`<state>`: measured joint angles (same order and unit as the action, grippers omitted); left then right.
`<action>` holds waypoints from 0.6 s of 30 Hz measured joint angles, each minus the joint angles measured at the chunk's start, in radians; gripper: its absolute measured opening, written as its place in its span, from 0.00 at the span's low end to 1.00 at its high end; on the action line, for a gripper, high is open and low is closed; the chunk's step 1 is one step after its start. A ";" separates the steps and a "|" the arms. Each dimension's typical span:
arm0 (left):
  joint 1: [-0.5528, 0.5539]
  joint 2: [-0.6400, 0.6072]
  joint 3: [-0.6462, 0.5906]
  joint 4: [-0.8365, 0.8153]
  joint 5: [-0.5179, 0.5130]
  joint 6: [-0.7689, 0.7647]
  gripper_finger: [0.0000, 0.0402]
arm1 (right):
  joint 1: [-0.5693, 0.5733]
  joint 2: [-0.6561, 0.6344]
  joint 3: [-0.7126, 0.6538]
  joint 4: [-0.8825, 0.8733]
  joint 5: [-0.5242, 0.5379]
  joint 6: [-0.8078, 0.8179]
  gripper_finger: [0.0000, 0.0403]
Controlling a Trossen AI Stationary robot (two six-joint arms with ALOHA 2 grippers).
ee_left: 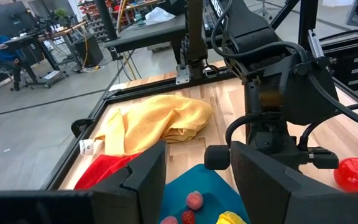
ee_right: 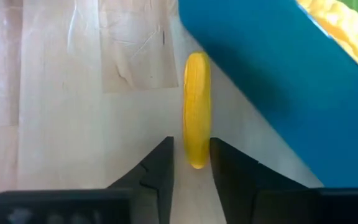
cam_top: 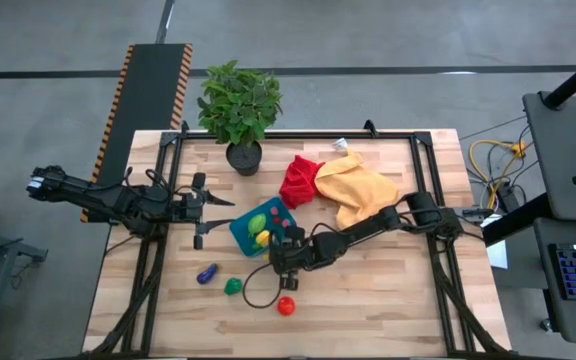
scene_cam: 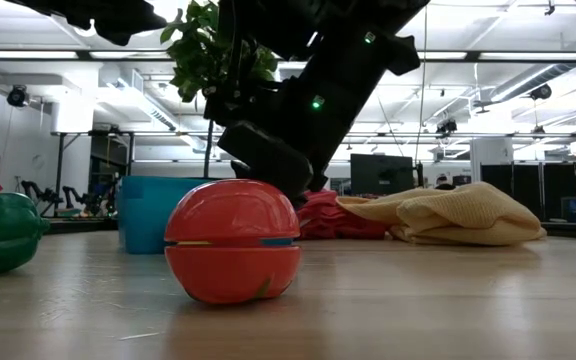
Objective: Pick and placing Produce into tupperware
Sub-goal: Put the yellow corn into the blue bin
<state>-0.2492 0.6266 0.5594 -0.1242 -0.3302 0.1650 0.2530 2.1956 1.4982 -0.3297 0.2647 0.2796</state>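
The teal tupperware (cam_top: 251,222) sits mid-table with green and yellow pieces and small red ones inside. Just outside its wall (ee_right: 272,81), a long yellow piece (ee_right: 196,106) lies on the wood. My right gripper (ee_right: 191,163) is closing around it and reaches in from the table's right (cam_top: 278,260). A red tomato (cam_top: 286,306), a green piece (cam_top: 233,286) and a purple piece (cam_top: 206,273) lie on the near part of the table. Left of the tupperware, my left gripper (cam_top: 200,208) hovers open above the table, and nothing is between its fingers (ee_left: 197,180). My right gripper straddles the long yellow piece at the end nearest the wrist (ee_right: 196,155), one finger on each long side. The fingers slant down from the table's right. The piece points away from the fingers and lies on the wood beside the tupperware's wall.
A potted plant (cam_top: 240,150) stands at the far edge. A red cloth (cam_top: 300,182) and a yellow cloth (cam_top: 360,192) lie bunched behind the tupperware. A black cable loop (cam_top: 258,296) hangs by the tomato. Bare wood lies to the near right (cam_top: 388,300).
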 joint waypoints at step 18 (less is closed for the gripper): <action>0.000 -0.001 -0.001 0.000 0.000 0.000 0.41 | -0.017 -0.002 -0.005 0.001 -0.059 -0.048 0.03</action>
<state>-0.2493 0.6254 0.5587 -0.1246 -0.3302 0.1650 0.2363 2.1941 1.4933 -0.3286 0.2052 0.2317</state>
